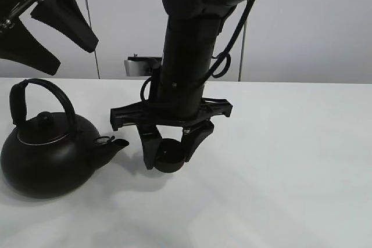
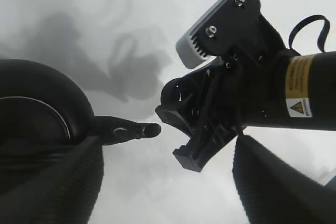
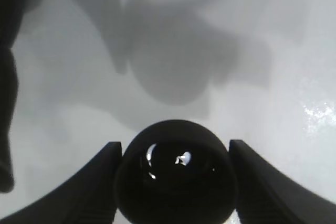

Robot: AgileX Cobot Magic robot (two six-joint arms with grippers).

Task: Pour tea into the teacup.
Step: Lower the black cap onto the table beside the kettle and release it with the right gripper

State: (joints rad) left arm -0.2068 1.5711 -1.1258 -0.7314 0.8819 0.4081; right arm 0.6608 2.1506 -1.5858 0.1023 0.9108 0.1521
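the right gripper [image 1: 170, 156] is clamped on the teacup [image 1: 169, 165], held between its fingers, kettle spout [image 1: 119, 143] just beside. it should hold the cup level and steady. left gripper [image 1: 71, 56] hangs spread, empty.

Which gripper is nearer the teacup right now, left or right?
Right. The right gripper has its jaws on either side of the teacup, near the spout. The left gripper hangs open, raised above the kettle, well away from it.
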